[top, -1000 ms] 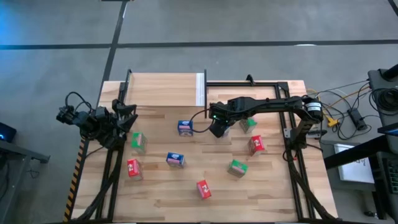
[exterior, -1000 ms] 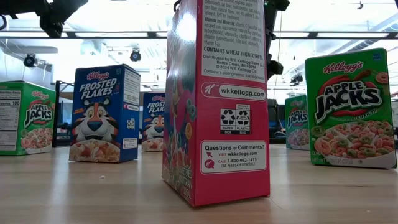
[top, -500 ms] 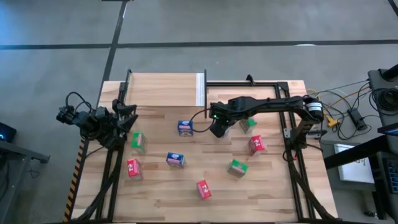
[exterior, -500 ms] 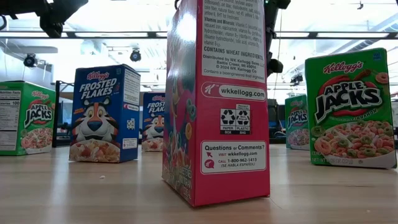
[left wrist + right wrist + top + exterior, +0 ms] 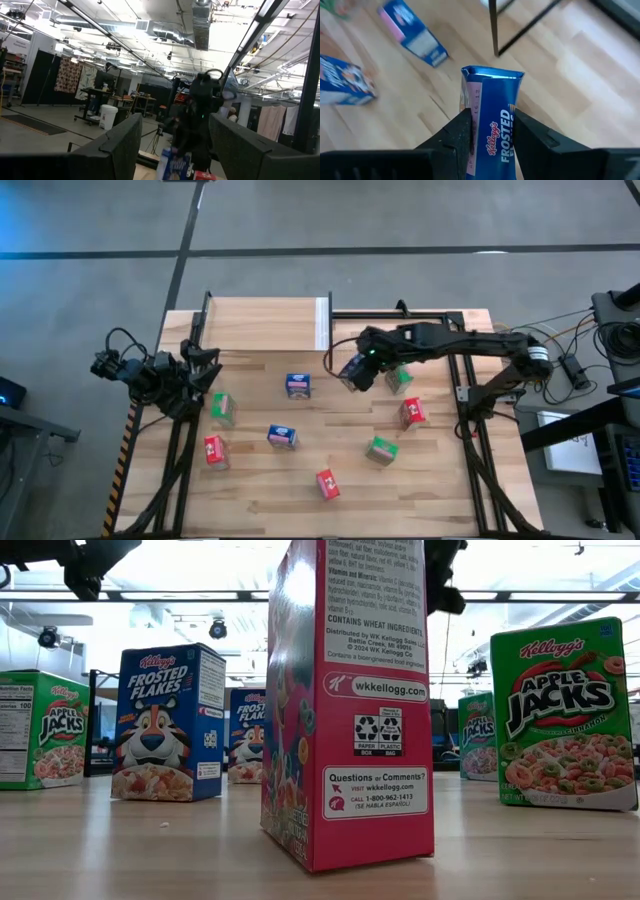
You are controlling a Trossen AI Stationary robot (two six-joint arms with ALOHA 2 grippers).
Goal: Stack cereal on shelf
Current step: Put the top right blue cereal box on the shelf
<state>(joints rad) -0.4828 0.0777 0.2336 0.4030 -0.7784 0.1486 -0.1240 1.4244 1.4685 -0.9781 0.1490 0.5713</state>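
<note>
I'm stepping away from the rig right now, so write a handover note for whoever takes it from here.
Right gripper: shut on a blue cereal box, lifted off the table, near the shelf.
Left gripper: open, empty, waiting at the table's left edge.
On the table: blue boxes, green boxes, red boxes.
Done: one box picked up; no box shows on the shelf.
Left: place this box, then the eight others.

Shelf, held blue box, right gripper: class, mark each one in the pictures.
Shelf [image 5: 265, 325], high view, bare wooden panel.
Held blue box [image 5: 492, 107], right wrist view, its narrow side.
Right gripper [image 5: 490, 127], right wrist view, between the fingers.
</note>
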